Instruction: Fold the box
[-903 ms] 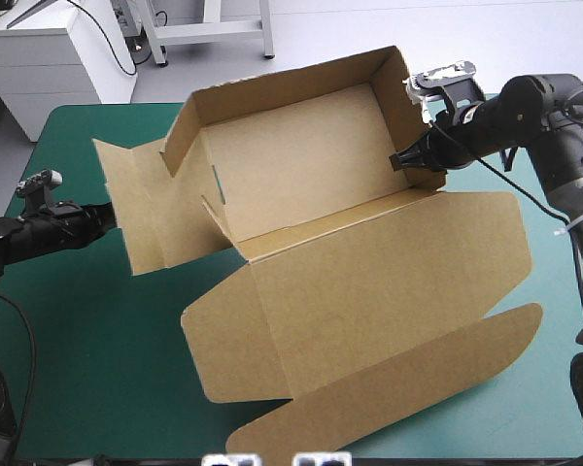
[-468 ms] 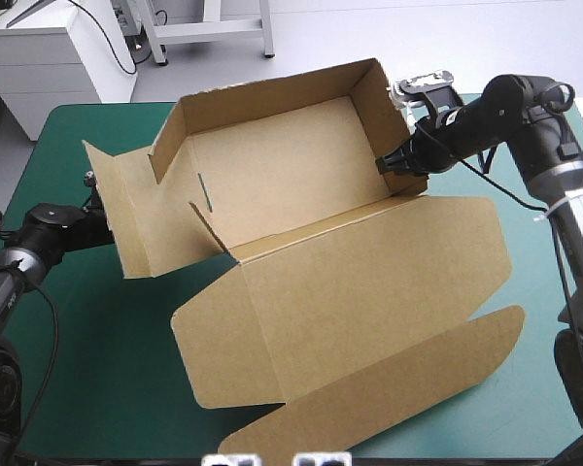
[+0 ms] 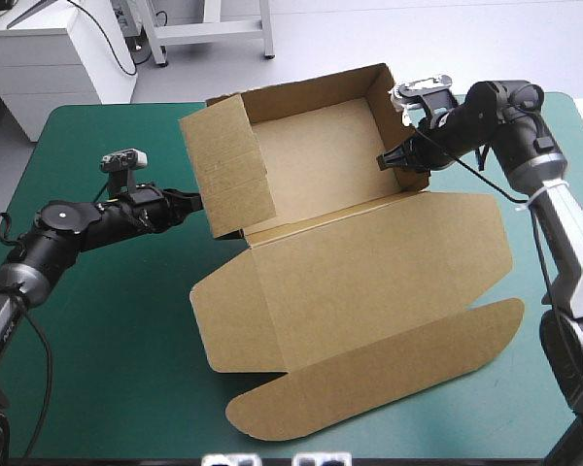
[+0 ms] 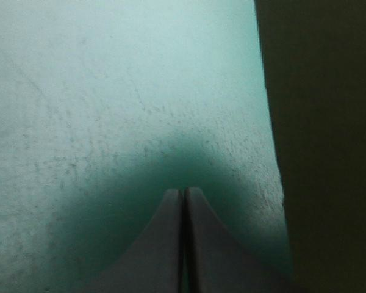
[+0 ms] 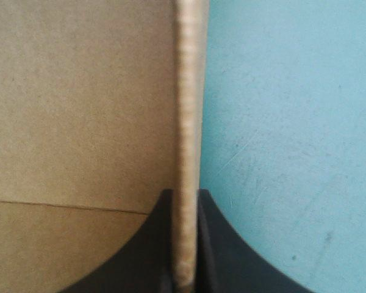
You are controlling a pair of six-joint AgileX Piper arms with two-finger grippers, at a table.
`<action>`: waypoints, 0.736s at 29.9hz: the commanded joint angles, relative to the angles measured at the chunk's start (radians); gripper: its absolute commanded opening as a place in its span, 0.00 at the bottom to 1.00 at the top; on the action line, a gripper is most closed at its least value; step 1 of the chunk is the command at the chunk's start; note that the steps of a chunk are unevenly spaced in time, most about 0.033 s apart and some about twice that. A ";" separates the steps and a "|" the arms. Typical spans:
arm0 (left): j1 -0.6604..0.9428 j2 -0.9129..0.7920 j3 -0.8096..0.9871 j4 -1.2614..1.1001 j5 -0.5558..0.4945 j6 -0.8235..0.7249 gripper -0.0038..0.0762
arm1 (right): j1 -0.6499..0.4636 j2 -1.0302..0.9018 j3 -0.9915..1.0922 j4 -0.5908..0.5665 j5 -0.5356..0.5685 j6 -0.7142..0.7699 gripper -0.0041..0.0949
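**Position.** The box (image 3: pixel 360 282) is lying across the middle of the table on the teal-green cover (image 3: pixel 107 320). Its tray is sitting toward 12 to 1 o'clock. Its lid (image 3: pixel 369 262) is lying flat and open toward 5 o'clock.

**Right gripper** (image 3: pixel 389 161). It is working at the tray's 3 o'clock side and is pinching the right wall (image 3: pixel 393 112). In the wrist view the board edge is running up between the two black fingers, which are all but closed on it.

**Left gripper** (image 3: pixel 192 200). It is working at the tray's 9 o'clock side. Its fingers are pressed together into one point and are holding nothing. The tip is sitting at the outer face of the left wall (image 3: pixel 228 175), which is standing up from the tray floor. Contact looks likely, but I cannot confirm it. The wrist view is showing only cover ahead and dark board alongside.

**Step in hand (judgement).** The left wall is being raised and squared while the right side is acting as an anchor.

**Recommendations.**
- Be pushing toward 3 o'clock, square to the wall and not at a slant, so the crease is folding along its whole length.
- Be keeping the closed tip low on the panel, near the fold line. A high push is likely to bow the board.
- Be holding the right-hand pinch firm, so the tray is not sliding or twisting on the cover.
- Be stopping at upright, since overshoot would be tipping the panel into the tray.
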 commanded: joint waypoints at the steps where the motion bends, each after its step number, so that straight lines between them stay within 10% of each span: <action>1: -0.037 -0.036 -0.029 -0.060 -0.009 -0.025 0.04 | -0.002 -0.047 -0.034 0.024 -0.062 0.014 0.02; 22: -0.051 -0.104 -0.072 -0.189 0.055 -0.018 0.04 | -0.002 -0.045 -0.034 -0.100 -0.064 0.047 0.02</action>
